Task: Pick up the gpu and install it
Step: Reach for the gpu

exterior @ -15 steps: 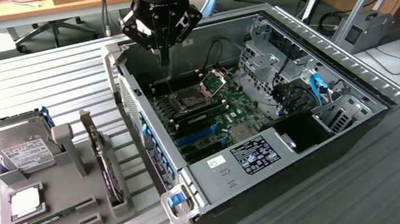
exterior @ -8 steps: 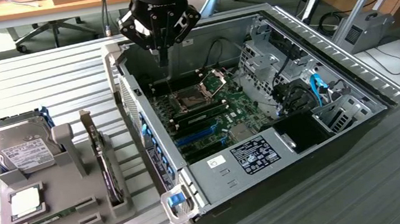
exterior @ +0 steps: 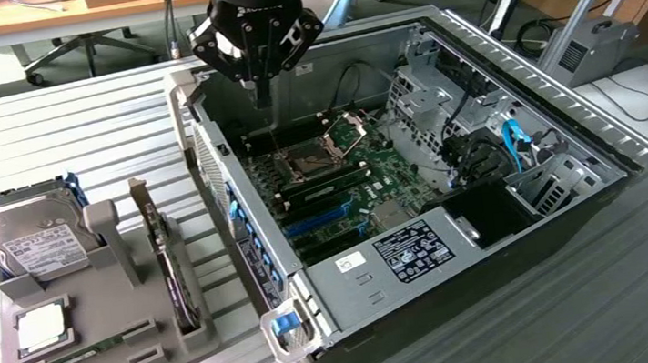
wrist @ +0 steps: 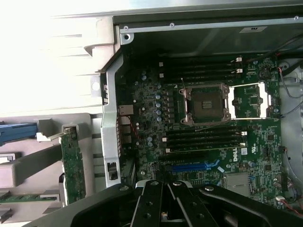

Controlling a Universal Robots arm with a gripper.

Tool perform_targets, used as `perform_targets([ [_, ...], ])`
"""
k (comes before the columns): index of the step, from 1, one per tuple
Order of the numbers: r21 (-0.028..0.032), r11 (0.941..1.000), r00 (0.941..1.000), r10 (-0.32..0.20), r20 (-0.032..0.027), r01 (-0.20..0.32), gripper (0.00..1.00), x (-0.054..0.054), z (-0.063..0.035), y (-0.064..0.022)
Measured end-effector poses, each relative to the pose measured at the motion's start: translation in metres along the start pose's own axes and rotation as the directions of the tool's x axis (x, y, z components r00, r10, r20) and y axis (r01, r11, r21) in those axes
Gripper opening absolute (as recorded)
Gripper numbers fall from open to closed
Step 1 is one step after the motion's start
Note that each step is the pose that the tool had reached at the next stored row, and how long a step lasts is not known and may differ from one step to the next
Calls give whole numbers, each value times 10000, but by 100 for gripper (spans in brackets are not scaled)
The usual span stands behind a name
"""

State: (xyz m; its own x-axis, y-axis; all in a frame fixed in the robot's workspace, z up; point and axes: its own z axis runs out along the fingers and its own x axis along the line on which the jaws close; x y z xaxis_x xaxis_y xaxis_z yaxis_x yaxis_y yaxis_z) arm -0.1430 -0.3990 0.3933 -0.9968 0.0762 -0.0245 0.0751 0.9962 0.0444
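The pincer (exterior: 262,97) hangs over the open computer case (exterior: 572,208), above its rear corner. Its fingers are clenched together with nothing between them. In the wrist view the pincer (wrist: 163,213) points down at the green main board, with the open processor socket (wrist: 206,104) beyond it.

The graphics card (exterior: 169,263) is not in the case. It stands on its long edge in a slot of the grey holder (exterior: 125,259) on the slatted surface (exterior: 50,130). In the exterior view it lies at about eight o'clock from the pincer and well apart from it, just outside the case wall. Its silver end bracket sits at the far end. The wrist view shows the card (wrist: 73,165) as a narrow green strip beside the case's rear panel.

At nine o'clock from the card in the exterior view, a hard drive (exterior: 31,238) with a white label leans in the same holder. A square chip (exterior: 44,328) and a memory strip (exterior: 76,358) lie at about seven o'clock.
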Motion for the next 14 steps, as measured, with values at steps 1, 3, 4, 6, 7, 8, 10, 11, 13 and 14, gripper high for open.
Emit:
perform_targets([
  [1, 0, 10000, 10000, 0, 0, 0, 11, 2, 0, 0],
  [3, 1, 10000, 10000, -1, 0, 1, 11, 6, 0, 0],
  [4, 1, 10000, 10000, 0, 0, 0, 11, 7, -1, -1],
  [6, 1, 10000, 10000, -1, 0, 1, 11, 11, -1, -1],
  [7, 1, 10000, 10000, 0, 0, 0, 11, 12, -1, -1],
  [8, 0, 10000, 10000, 0, 0, 0, 11, 14, 0, -1],
  [10, 0, 10000, 10000, 0, 0, 0, 11, 18, 0, -1],
  [11, 0, 10000, 10000, 0, 0, 0, 11, 20, -1, -2],
  [13, 0, 10000, 10000, 0, 0, 0, 11, 24, -1, -2],
  [14, 0, 10000, 10000, 0, 0, 0, 11, 27, -1, -2],
])
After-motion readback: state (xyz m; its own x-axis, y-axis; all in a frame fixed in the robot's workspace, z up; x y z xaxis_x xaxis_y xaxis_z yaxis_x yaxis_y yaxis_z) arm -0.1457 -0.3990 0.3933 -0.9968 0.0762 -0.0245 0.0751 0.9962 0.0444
